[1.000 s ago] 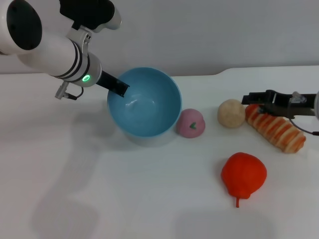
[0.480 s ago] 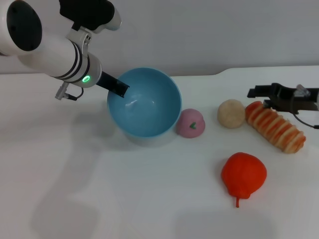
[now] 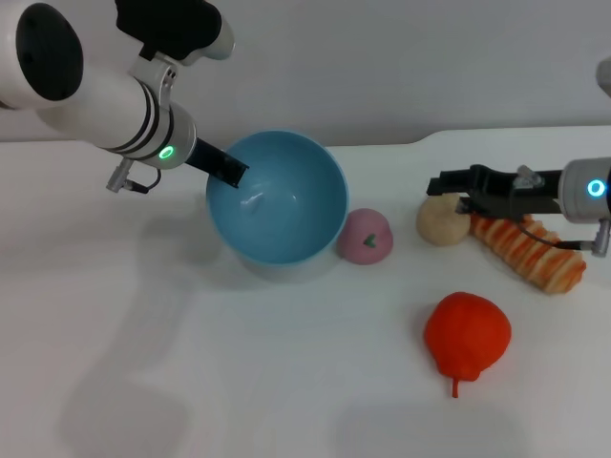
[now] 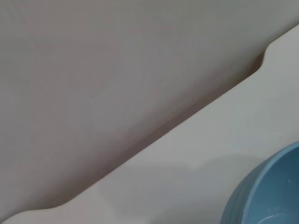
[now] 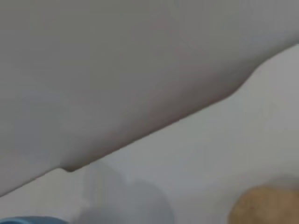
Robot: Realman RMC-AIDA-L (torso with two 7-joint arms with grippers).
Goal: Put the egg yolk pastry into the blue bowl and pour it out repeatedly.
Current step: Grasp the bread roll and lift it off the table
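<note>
Bench [image 3: 239,382] carries everything. Largest on it is the blue bowl [image 3: 278,196], tilted, its rim pinched by the left gripper's [image 3: 229,171] fingers. Right of the bowl lies a pink ball [image 3: 365,237], then the egg yolk pastry [image 3: 439,221], with the right gripper [image 3: 449,181] just above it, fingers spread.

Bowl [image 3: 277,196] light blue; pastry [image 3: 441,218] pale beige — bread [image 3: 528,248] apparently orange-striped.
</note>
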